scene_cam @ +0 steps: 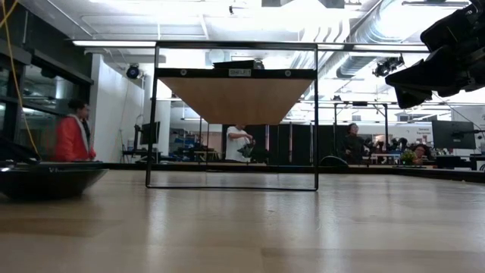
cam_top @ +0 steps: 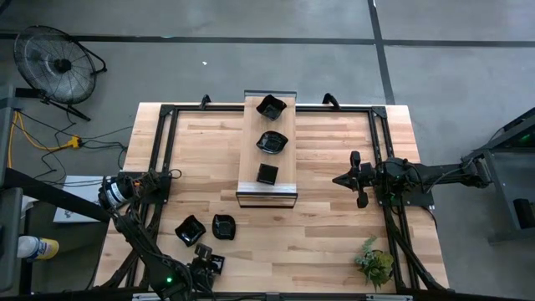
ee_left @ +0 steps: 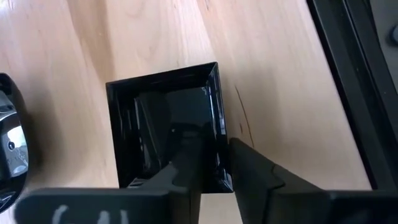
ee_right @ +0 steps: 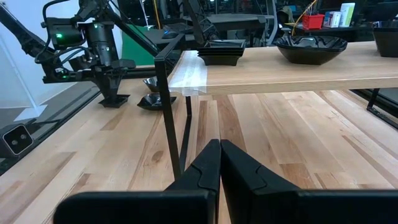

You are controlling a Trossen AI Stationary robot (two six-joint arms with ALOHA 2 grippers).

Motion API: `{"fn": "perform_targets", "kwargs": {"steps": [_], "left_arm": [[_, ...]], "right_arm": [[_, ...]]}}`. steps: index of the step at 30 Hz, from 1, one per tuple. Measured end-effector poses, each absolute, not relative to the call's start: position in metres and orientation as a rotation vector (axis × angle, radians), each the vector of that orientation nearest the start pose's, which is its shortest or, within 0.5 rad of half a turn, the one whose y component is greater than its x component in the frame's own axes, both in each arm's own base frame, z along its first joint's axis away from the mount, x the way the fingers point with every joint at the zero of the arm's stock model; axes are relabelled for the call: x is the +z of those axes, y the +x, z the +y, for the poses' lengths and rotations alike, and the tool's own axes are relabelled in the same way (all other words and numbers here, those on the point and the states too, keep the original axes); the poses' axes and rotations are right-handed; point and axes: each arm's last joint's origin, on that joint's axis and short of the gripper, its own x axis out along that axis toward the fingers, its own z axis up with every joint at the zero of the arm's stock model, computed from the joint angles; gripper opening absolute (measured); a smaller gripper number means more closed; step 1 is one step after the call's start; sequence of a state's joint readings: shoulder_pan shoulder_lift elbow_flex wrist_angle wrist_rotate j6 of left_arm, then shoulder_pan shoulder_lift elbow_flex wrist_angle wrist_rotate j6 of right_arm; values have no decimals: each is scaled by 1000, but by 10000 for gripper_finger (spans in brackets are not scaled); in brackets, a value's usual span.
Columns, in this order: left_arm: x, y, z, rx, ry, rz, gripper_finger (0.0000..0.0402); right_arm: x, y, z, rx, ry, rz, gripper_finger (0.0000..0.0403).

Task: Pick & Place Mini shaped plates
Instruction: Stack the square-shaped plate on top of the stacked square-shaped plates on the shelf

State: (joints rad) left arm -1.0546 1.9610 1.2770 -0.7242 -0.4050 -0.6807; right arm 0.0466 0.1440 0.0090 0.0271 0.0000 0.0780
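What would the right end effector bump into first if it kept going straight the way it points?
Probably the thin black front leg of the raised wooden shelf, standing just ahead of the shut right end effector. Depth is unclear; it might slip past toward the left end effector.

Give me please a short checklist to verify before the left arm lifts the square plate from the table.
1. Left hand placed at the square plate: ok, its fingers straddle one wall of the plate.
2. Grip fully closed on that wall: cannot tell, one finger is inside the dish, one outside, with a gap visible.
3. Neighbour plates clear of the lift: ok, the two plates on the table lie apart from it.
4. Shelf has free room: ok, three plates on it, bare wood between them.
5. Right hand out of the way: ok, it is shut and waits at the table's right side, far from the plates.
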Motion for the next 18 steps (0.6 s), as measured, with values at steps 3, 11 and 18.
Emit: {"fn": "perform_targets", "kwargs": {"steps": [3, 11, 18], "left_arm": [[146, 189, -310, -146, 354, 1141, 57], [145, 189, -309, -141, 364, 1145, 20], [146, 189, -310, -143, 360, 1141, 7]], "right_arm": [[157, 106, 5, 42, 75, 110, 5], [157, 106, 5, 42, 75, 110, 5], [157, 106, 5, 42, 75, 110, 4]]}}
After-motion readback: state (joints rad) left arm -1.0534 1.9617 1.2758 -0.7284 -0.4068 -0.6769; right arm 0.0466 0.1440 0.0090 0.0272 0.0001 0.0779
